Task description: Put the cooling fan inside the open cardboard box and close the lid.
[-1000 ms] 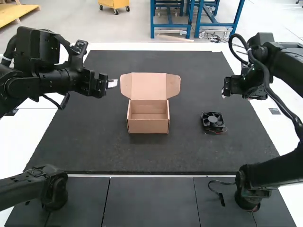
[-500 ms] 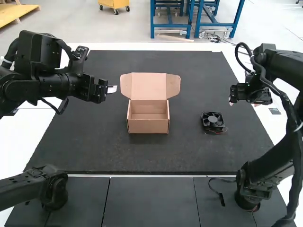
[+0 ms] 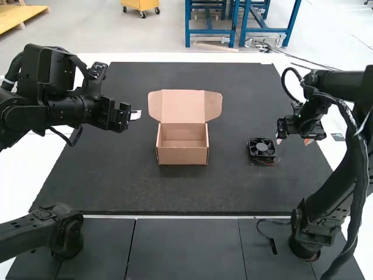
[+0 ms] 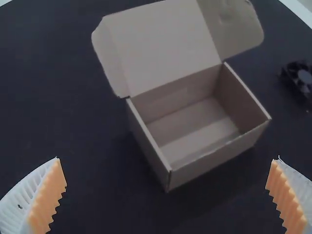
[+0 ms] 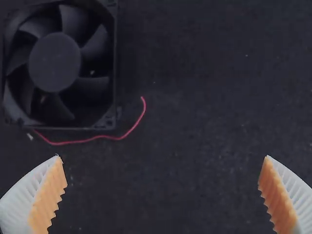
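While the fan [image 3: 263, 150] lies flat on the black mat [image 3: 116, 175], apart from the box [image 3: 182, 146] on its right side, no step of the task looks done. Right claw [image 3: 280, 133] hangs just above the fan, spread wide, empty; left claw [image 3: 134, 114] hovers left of the box, likewise wide and empty. Left to do: grasp fan, set it in the box, fold down the raised lid [image 3: 183, 106].

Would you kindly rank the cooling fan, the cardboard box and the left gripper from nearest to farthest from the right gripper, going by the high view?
From the right gripper:
1. cooling fan, close beside it, on the right.
2. cardboard box, open, in the middle.
3. left gripper, beyond the box, on the left.
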You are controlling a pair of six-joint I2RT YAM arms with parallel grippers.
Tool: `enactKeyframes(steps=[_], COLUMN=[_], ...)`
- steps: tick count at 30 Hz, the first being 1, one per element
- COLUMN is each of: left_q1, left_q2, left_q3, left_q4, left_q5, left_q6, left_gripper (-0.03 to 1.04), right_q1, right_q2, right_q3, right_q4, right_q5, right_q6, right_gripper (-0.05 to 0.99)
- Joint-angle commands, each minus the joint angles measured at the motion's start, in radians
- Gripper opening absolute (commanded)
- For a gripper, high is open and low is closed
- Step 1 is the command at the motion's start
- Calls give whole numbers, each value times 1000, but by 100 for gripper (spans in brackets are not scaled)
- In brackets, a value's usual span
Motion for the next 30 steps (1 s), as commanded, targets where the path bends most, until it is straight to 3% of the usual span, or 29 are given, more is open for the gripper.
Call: enactKeyframes(steps=[1, 13, 30], left_q1=[-1, 0, 5], left_q2=[-17, -17, -17], left_q3=[4, 24, 61], left_q4=[12, 32, 78], left_q5=[-13, -22, -32], left_q6=[-6, -7, -4], left_gripper=[97, 97, 97], right_q1=[5, 3, 8], right_q2=[37, 174, 280], right_q3=[20, 112, 149], right_q4=[-2, 32, 63], right_q5=[-14, -51, -50], right_q6=[-9, 44, 81], right_gripper=[90, 90, 90])
